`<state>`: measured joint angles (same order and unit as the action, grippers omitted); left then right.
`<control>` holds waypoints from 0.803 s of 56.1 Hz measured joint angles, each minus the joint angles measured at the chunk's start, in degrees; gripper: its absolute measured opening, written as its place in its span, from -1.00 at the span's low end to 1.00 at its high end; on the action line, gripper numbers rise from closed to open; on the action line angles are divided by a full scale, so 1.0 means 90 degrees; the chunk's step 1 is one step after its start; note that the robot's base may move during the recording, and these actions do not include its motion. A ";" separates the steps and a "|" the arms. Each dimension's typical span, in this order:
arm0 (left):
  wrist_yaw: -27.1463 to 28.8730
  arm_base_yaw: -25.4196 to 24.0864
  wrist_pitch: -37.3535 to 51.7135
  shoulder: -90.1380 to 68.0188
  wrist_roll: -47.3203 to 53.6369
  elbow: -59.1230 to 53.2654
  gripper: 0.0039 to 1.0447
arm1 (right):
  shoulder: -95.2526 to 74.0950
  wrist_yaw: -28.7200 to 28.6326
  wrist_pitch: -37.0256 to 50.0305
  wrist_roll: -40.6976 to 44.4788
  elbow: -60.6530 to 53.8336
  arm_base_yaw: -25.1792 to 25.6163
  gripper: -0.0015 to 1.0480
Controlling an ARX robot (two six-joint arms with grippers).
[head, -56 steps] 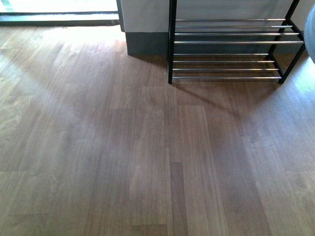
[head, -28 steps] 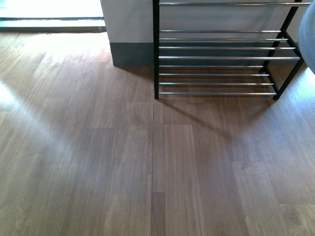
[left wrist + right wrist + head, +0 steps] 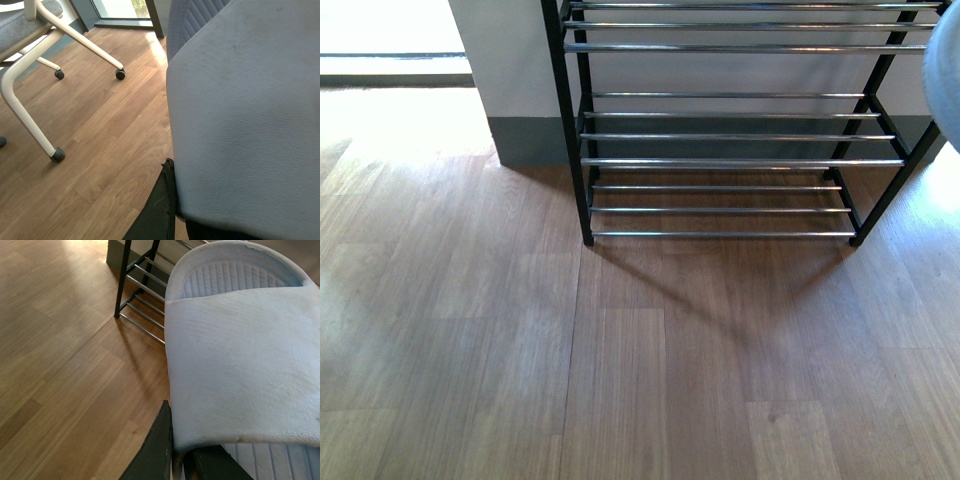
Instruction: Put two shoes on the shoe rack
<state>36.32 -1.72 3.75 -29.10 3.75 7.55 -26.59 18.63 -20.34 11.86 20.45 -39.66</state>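
Rack is sitting larger and lower in the front view than a second ago, with an upper shelf now showing, so the base is closing on it.

Nearest, right wrist view: right end effector (image 3: 178, 460) is clamped on a pale blue slide sandal (image 3: 240, 365), dark fingers (image 3: 157, 450) pinching its near edge, ribbed footbed showing beyond the strap. The sandal is hanging clear of the wood floor (image 3: 60, 355), with the rack's corner just beyond it.

Left wrist view: left end effector (image 3: 172, 215) is gripping a second slide sandal (image 3: 245, 110) in the same way, also off the floor. A white chair base (image 3: 30, 95) on castors is standing well behind it.

Front view: bare floor (image 3: 620, 380) ahead, then the shoe rack (image 3: 720, 160) against the wall, black frame, silver rods. Every visible shelf is showing no shoes. A pale blue edge (image 3: 946, 70) at the right border is probably the right-hand sandal.

Progress, as judged: both sandals picked up and being carried; approach well advanced. Remaining: finish closing in, set each sandal on a shelf, release. Neither is placed yet.
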 joint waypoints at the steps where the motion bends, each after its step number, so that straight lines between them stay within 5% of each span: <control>1: -0.0005 0.0000 0.0000 -0.0002 0.0002 -0.0002 -0.97 | -0.0005 -0.0005 0.0000 0.0000 0.0000 0.0000 -0.97; 45: -0.0005 0.0000 0.0000 -0.0005 0.0002 -0.0002 -0.97 | -0.0027 -0.0015 0.0000 0.0000 -0.0032 0.0000 -0.97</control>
<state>36.27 -1.72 3.75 -29.15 3.77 7.53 -26.83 18.50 -20.34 11.86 20.16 -39.66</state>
